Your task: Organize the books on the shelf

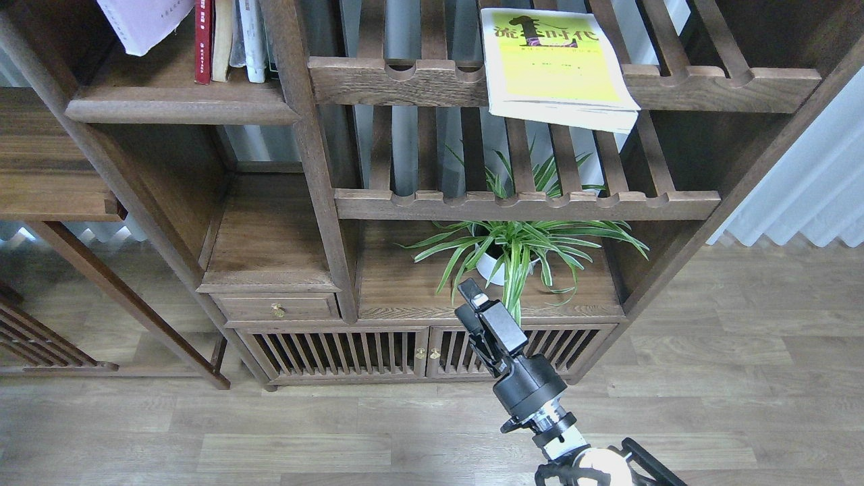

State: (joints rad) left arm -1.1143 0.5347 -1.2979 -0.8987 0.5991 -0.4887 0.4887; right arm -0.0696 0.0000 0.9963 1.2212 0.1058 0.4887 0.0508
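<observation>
The yellow-green book [553, 67] with a black Chinese title lies flat on the upper slatted rack at top right, its corner hanging over the front rail. The pale lavender-white book [145, 20] leans tilted at the top left over the solid dark-brown shelf [182, 101]. The dark red book [203, 40] stands upright on that shelf, spine out. My right gripper [476, 297] is low in the middle, in front of the plant and far below the books, holding nothing I can see. Its fingers cannot be told apart. My left arm is out of view.
Cream and white-spined books [246, 40] stand right of the red one. A spider plant in a white pot [496, 266] sits in the lower compartment behind my gripper. A lower slatted rack [526, 202], a small drawer [277, 307] and slatted cabinet doors [337, 351] are below.
</observation>
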